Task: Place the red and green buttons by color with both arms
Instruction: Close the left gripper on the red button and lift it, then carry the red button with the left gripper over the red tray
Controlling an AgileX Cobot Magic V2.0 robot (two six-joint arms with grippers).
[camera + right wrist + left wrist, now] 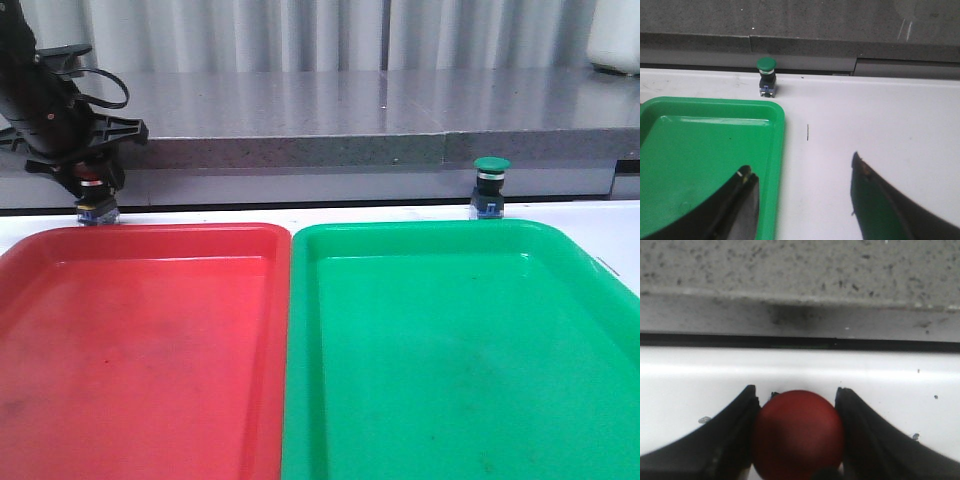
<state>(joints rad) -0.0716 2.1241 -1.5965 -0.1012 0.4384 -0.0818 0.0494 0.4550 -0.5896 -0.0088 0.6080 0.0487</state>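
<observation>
The left gripper (797,440) pinches the red button (797,435) at the table's back edge, behind the red tray (140,340). Its rounded cap could slip out. The right gripper (805,200) hangs spread, well short of the green button (766,77) behind the green tray (700,160).

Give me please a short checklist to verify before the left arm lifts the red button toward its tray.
1. Left gripper around the red button: ok, a finger sits close on each side of the cap.
2. Firm grip: cannot tell, both fingers touch the cap but how firmly is unclear.
3. Red tray free to receive: ok, nothing lies in it.
4. Green button standing upright behind the green tray: ok.
5. Right gripper open and holding nothing: ok.
6. Green tray free: ok.
</observation>
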